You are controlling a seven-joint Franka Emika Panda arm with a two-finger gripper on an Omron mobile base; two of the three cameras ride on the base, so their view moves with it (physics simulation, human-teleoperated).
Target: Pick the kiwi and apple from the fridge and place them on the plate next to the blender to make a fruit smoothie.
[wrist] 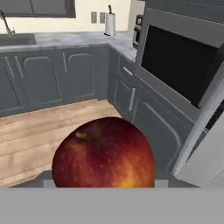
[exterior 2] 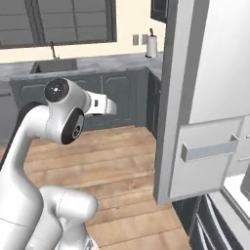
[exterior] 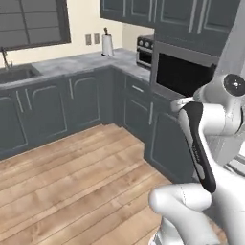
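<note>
The apple [wrist: 103, 153], dark red with yellow flecks and a short stem, sits right in front of the hand camera, hanging above the wooden floor. My gripper [wrist: 103, 183] is shut on it, and the fruit hides the fingertips. The fridge [exterior 2: 210, 97] stands at the right with its grey door swung open; a door edge [wrist: 205, 153] also appears at the lower right of the hand view. The kiwi, the plate and the blender are out of view.
A grey built-in microwave [wrist: 179, 65] sits in the dark cabinets ahead of the hand. A grey counter [exterior: 81, 62] runs along the back wall with a sink [exterior 2: 53, 63] and a paper-towel roll [wrist: 110, 24]. Wooden floor [exterior: 72, 177] lies open to the left.
</note>
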